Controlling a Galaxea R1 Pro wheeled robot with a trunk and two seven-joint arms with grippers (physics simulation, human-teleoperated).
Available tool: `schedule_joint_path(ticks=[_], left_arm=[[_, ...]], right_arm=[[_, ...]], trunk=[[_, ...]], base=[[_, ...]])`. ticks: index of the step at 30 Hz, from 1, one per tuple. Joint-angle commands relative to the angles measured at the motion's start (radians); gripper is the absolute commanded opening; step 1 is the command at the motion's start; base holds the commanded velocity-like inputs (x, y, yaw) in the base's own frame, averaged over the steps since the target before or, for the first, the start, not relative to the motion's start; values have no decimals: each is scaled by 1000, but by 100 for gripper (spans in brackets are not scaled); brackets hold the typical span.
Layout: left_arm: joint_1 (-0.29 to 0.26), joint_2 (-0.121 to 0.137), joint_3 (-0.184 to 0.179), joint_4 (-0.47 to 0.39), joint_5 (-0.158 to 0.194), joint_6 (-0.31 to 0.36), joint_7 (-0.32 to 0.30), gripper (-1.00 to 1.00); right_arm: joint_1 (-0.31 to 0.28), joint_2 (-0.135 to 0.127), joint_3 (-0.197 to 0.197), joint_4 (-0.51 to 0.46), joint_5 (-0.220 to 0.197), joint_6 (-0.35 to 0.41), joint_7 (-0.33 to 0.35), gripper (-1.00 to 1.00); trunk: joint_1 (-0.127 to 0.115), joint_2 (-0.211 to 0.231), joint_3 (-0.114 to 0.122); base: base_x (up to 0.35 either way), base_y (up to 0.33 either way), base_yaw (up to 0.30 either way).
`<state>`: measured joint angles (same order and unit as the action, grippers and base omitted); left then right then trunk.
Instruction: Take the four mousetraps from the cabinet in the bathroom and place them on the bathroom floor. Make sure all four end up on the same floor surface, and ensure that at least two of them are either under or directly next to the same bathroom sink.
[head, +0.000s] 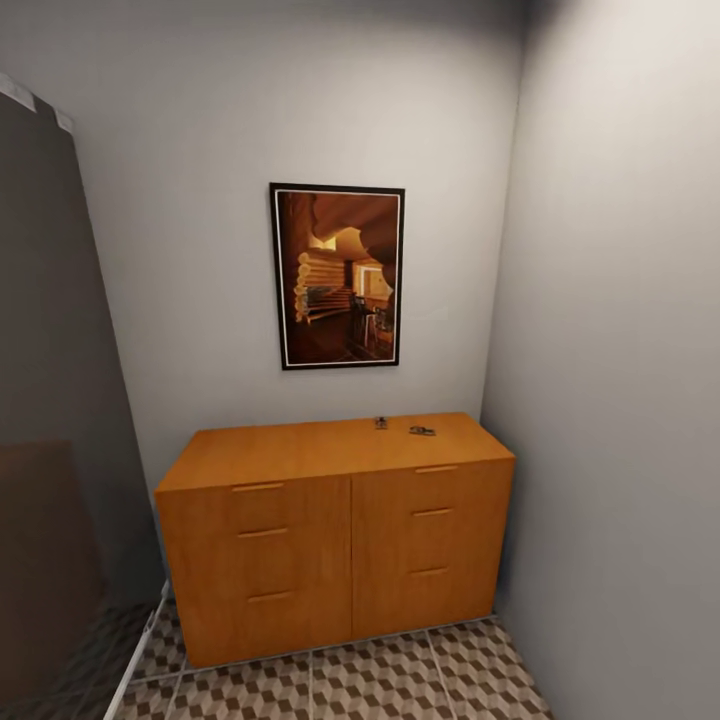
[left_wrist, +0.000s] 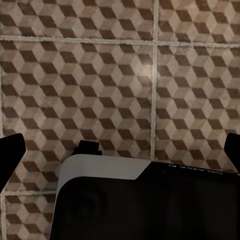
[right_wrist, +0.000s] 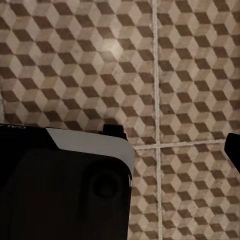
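Observation:
The orange-brown cabinet stands against the far wall in a corner, its doors and drawers shut. Two small dark mousetraps lie on its flat top near the back right, one just left of the other. The cube-patterned bathroom floor runs in front of the cabinet. My left gripper hangs open over the tiles, its dark fingertips at the picture's edges. My right gripper is also open above the tiles, with one fingertip showing. Both hold nothing. The sink is out of view.
A framed picture hangs on the wall above the cabinet. A grey wall closes the right side and a dark panel the left. My own white and black base shows below both wrists.

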<state>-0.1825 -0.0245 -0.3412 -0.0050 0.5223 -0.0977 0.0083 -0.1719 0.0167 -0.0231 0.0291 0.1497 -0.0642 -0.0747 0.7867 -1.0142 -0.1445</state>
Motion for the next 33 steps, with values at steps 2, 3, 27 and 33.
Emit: schedule_joint_path(ticks=[2,3,27,33], left_arm=[[-1,0,-9,1,8,-4,1,100],[-1,0,-9,1,8,-4,1,100],[-1,-2,-9,0,8,-4,1,100],[-1,-2,-9,1,8,-4,1,100]], right_arm=[[-1,0,-3,3,10,-5,-5,100],[-1,0,-3,3,10,-5,-5,100],[-1,-6,0,3,11,-2,-3,100],[-1,-7,1,3,13,-3,-2,100]], trunk=[[0,-1,-1],[0,-1,-1],[0,-1,-1],[0,-1,-1]], base=[[22,-16,0],[14,-10,0],[2,-1,0],[0,0,0]])
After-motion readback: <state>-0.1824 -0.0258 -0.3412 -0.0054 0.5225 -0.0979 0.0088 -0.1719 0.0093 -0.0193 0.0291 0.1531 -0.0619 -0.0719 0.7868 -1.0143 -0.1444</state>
